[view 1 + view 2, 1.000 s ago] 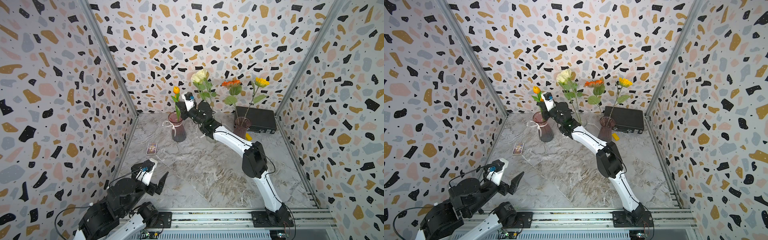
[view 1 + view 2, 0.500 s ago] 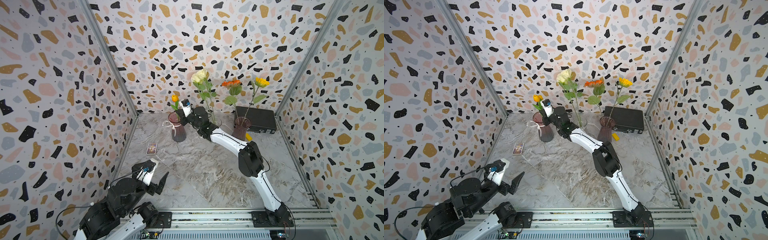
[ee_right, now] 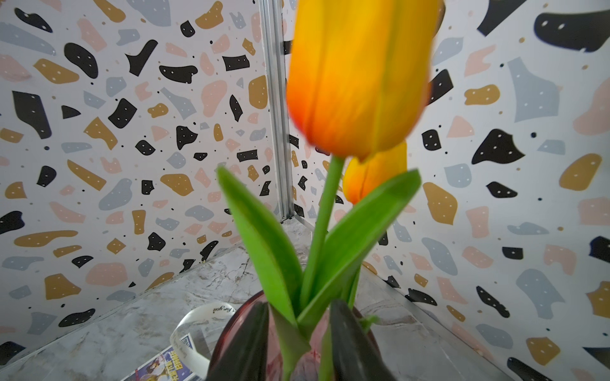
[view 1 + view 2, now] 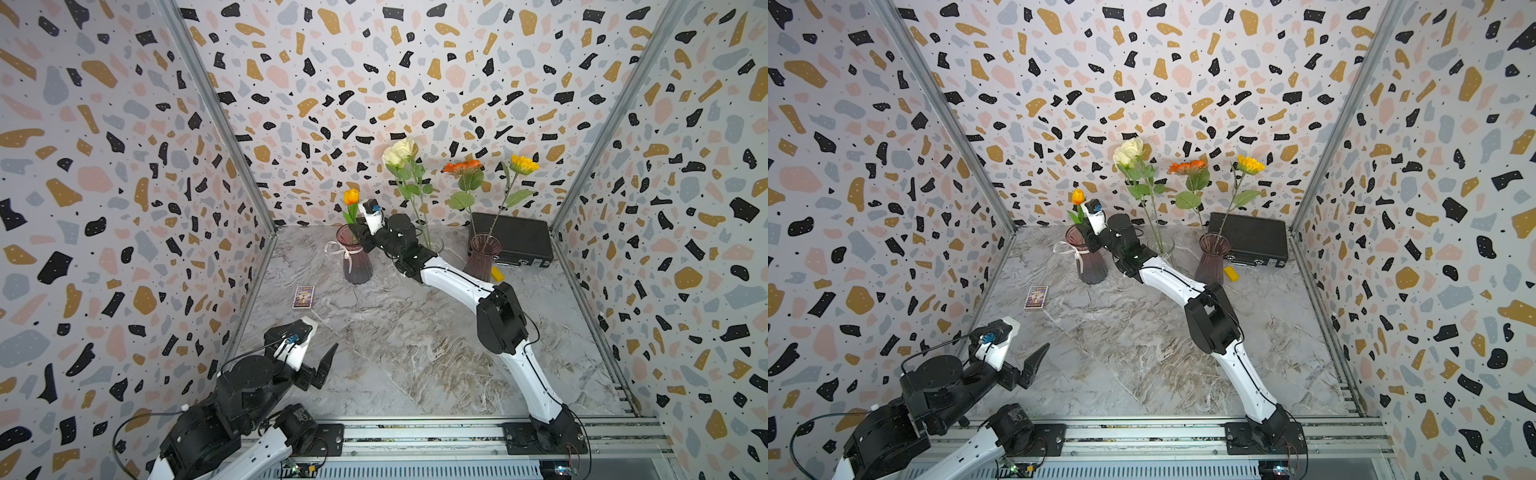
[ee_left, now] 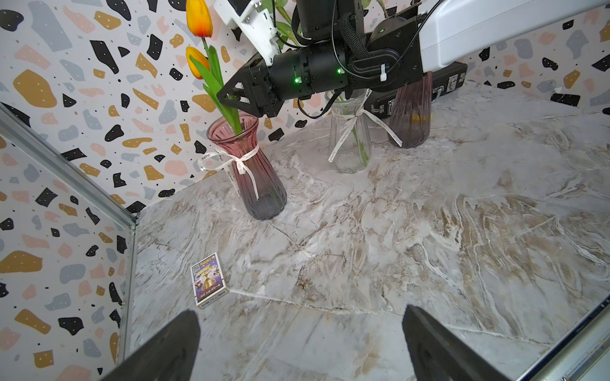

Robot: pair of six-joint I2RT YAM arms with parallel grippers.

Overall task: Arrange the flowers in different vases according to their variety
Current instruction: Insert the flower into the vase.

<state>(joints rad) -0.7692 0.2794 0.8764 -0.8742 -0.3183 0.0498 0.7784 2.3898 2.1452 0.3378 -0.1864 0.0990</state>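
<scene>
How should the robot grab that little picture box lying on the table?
Probably from straight above, pinching the card box across its long edges. It lies flat on the table, so only its sides can be squeezed; the open left gripper is nearest.

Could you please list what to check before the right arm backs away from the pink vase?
1. The two orange tulips stand in the ribbed pink-red glass vase: ok.
2. That vase upright: ok.
3. Jaws of the right gripper parted: ok.
4. The green tulip leaf clear of the jaws: not ok, it lies between them.
5. The left gripper open, far from that vase: ok.
</scene>
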